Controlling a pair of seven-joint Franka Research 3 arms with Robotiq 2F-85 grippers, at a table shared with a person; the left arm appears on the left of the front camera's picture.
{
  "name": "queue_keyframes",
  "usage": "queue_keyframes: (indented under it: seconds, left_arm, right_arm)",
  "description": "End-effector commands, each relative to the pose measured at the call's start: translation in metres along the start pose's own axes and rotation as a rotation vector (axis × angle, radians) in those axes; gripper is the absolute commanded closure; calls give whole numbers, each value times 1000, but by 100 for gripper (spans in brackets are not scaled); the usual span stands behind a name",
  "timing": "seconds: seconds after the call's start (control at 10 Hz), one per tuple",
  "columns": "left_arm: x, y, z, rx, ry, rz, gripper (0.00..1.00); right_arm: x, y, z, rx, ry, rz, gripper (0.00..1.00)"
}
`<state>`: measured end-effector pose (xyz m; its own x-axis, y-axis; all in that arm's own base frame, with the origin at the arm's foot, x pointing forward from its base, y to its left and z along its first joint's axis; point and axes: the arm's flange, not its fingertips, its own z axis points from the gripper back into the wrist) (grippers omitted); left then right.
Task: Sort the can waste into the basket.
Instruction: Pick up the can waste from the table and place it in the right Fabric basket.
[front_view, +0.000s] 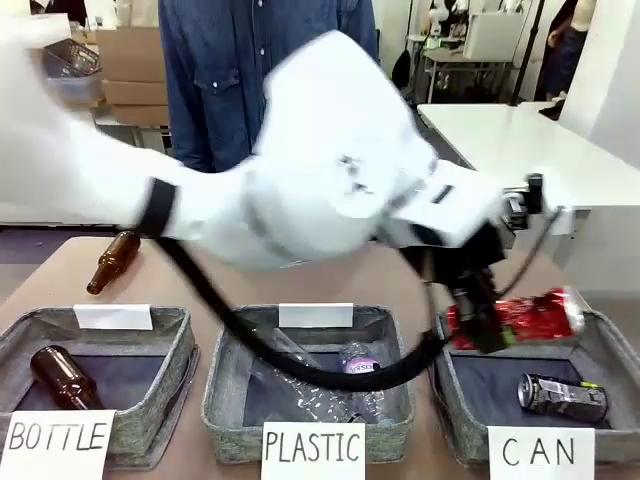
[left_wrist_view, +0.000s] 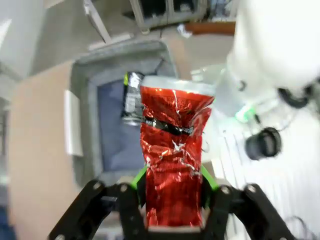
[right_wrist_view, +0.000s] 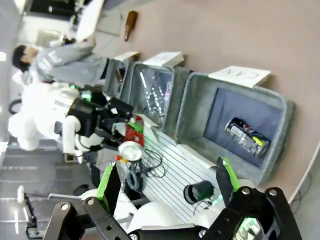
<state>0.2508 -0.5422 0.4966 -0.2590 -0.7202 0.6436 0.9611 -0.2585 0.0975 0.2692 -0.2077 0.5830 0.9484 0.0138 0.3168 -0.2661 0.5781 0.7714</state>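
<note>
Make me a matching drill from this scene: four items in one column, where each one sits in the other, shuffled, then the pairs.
Items:
1. red can
2. black can
3. clear plastic bottle
4. brown bottle

Places:
A. lying on the bare table
B. in the middle bin
C. held in the left hand
D. lying inside the CAN basket

Pairs: 1-C, 2-D, 3-B, 4-A

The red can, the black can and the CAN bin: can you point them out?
red can (left_wrist_view: 172, 160), left wrist view, crumpled side wall.
black can (front_view: 563, 397), front view, middle of its side.
CAN bin (front_view: 615, 352), front view, right wall.
</note>
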Motion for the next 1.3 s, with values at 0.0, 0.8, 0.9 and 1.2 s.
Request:
queue_keyframes:
  seconds: [0.0, 0.8, 0.9, 1.2]
  left_arm:
    - [25, 27, -25, 15, 1, 35, 65]
    - [8, 35, -65, 18, 83, 34, 0]
    - [7, 36, -63, 16, 80, 34, 0]
    - [6, 37, -59, 31, 63, 27, 0]
  right_arm:
    - [2, 2, 2, 6, -24, -17, 0]
    - [2, 2, 2, 6, -24, -17, 0]
    - [2, 2, 2, 6, -24, -17, 0]
    - [2, 2, 2, 6, -24, -17, 0]
